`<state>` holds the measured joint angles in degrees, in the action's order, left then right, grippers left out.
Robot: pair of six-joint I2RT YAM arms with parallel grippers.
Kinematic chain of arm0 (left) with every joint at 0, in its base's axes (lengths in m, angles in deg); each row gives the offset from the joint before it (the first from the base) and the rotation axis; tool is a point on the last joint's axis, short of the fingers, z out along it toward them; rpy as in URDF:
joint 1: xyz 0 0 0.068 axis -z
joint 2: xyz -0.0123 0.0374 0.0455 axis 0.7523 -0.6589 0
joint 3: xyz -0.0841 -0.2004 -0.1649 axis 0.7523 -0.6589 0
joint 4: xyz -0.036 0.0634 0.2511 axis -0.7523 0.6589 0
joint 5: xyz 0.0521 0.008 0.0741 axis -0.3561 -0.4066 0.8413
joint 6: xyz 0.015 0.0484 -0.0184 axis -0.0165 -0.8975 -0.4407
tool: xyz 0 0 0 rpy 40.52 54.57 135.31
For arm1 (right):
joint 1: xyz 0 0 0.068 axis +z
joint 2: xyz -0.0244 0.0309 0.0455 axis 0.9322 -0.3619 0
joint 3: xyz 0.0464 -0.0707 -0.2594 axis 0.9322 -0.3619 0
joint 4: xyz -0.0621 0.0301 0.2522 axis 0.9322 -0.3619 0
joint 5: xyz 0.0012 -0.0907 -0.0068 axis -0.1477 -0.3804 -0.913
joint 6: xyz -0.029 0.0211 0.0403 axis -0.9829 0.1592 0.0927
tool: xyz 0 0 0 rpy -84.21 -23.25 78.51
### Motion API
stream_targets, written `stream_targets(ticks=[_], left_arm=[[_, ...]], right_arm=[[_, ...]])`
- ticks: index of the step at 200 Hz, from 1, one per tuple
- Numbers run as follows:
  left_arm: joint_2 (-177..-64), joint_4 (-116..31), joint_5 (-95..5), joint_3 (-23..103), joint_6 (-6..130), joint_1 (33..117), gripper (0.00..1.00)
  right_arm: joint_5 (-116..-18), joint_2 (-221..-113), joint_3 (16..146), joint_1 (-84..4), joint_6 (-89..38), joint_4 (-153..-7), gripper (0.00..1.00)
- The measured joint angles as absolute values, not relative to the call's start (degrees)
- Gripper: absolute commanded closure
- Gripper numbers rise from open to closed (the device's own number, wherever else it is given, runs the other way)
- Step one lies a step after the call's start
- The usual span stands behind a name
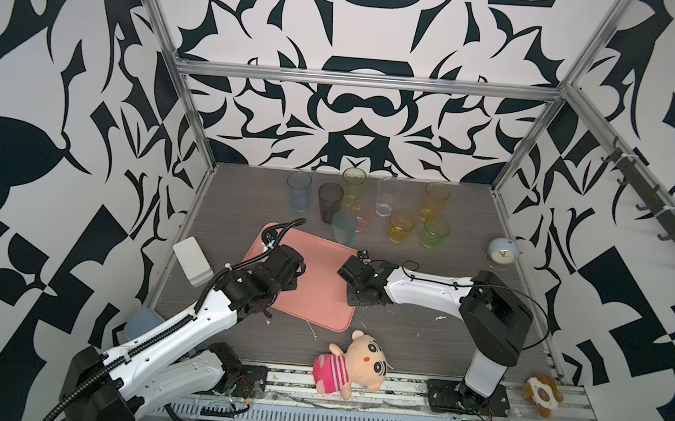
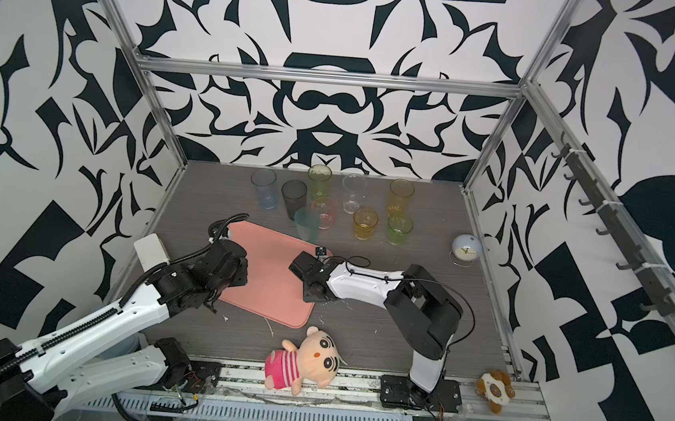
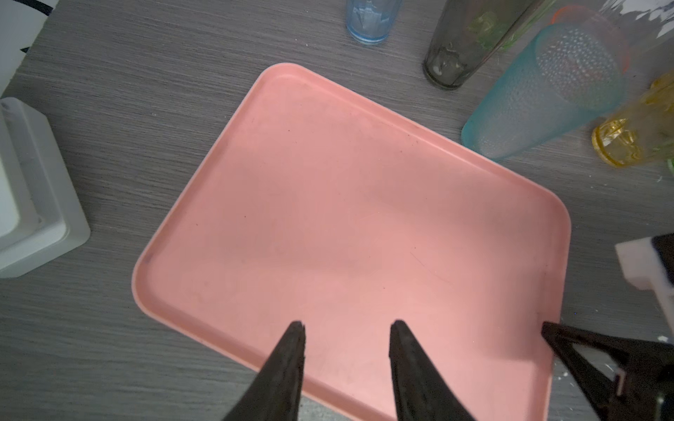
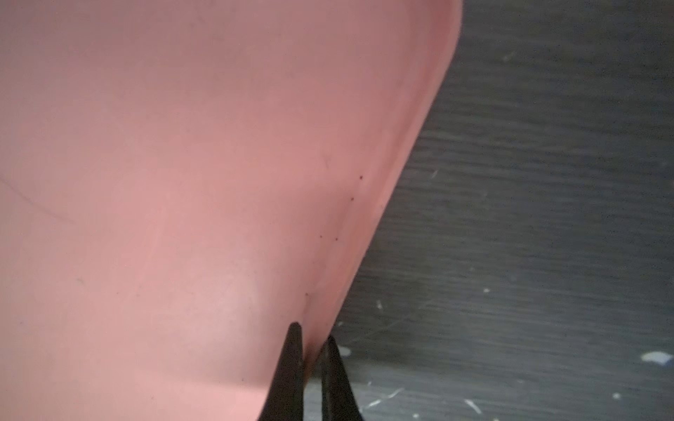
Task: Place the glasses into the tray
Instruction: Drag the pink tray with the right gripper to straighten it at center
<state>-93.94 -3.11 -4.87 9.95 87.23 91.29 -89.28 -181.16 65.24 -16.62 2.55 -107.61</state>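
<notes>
We found the glasses (image 1: 388, 197) standing upright in a close cluster along the far edge of the worktop (image 1: 421, 331). None was yet in the tray (image 1: 317, 284), which lay askew left of the worktop's middle. The teal glass (image 3: 539, 91) stood nearest, just beside the tray's far rim; we could not tell whether it touched.

The right gripper (image 4: 312, 333) was pinched onto the tray rim that faces the worktop's right edge, one fingertip inside and one outside. The left gripper (image 3: 347, 324) hung over the tray's near part, jaws apart, with nothing between them.

We judged the tumblers light, stiff and smooth-walled, so slippery, and the tall ones easy to topple. As they narrow toward the base, a hold across the wall above mid-height looked safest, or over the lip with one finger inside. The outermost ones offered the most finger room. The tray seemed thin and prone to sliding.
</notes>
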Motion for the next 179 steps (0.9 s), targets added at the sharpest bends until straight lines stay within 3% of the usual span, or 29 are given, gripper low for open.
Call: stream_targets(ticks=[179], left_arm=[[-94.3,-3.6,-5.4,9.5,86.7,91.3,0.54]], right_arm=[[-80.9,-168.8,50.3,-39.2,-13.8,-103.2,1.0]])
